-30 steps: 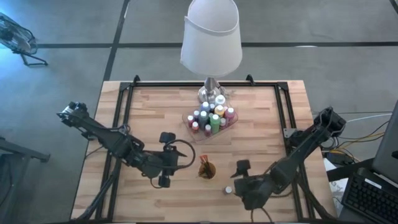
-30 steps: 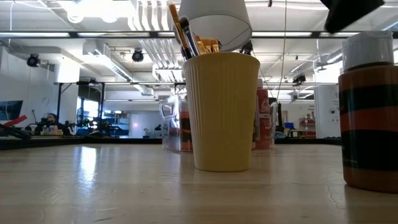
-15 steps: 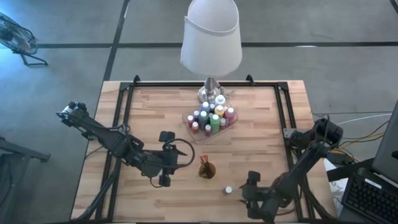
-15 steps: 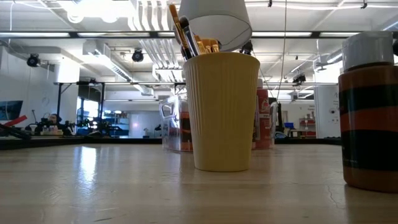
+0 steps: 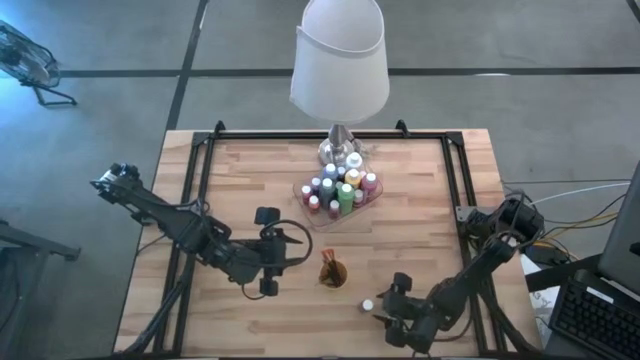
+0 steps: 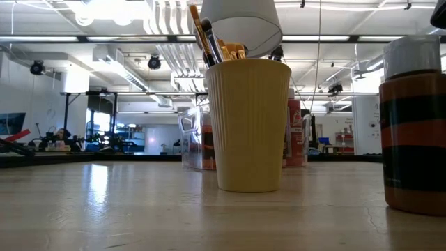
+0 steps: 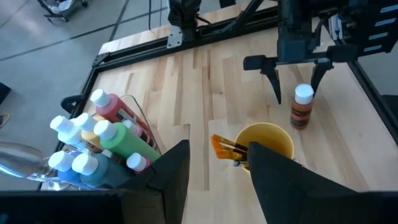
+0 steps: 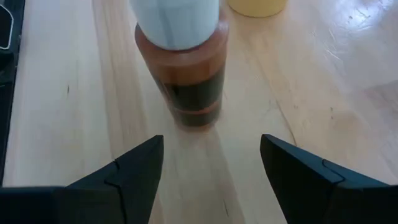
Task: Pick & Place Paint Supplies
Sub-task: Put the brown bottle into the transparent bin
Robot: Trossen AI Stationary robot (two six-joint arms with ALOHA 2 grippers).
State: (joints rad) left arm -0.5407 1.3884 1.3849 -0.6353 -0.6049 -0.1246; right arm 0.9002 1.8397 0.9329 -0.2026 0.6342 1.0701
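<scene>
R gripper (image 8: 211,162) low at bench (image 5: 250,180) front, ~5 o'clock; fingers spread, empty, lined up on lone brown bottle (image 8: 180,68) w/ white cap. Bottle upright just ahead, not touched – prob. staged for a straddle grab. L gripper (image 7: 214,180) ~7 o'clock, fingers parted, nothing held, waiting near yellow cup (image 5: 333,272) w/ brushes (image 6: 208,38). Other bottles (image 5: 340,190) packed in clear tray (image 5: 303,200), ~12 o'clock from cup, by lamp (image 5: 340,60).

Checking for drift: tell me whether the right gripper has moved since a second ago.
Yes. The right gripper has moved down toward the table top, relative to the small white-capped brown paint bottle standing beside the yellow-orange ribbed plastic cup.
</scene>
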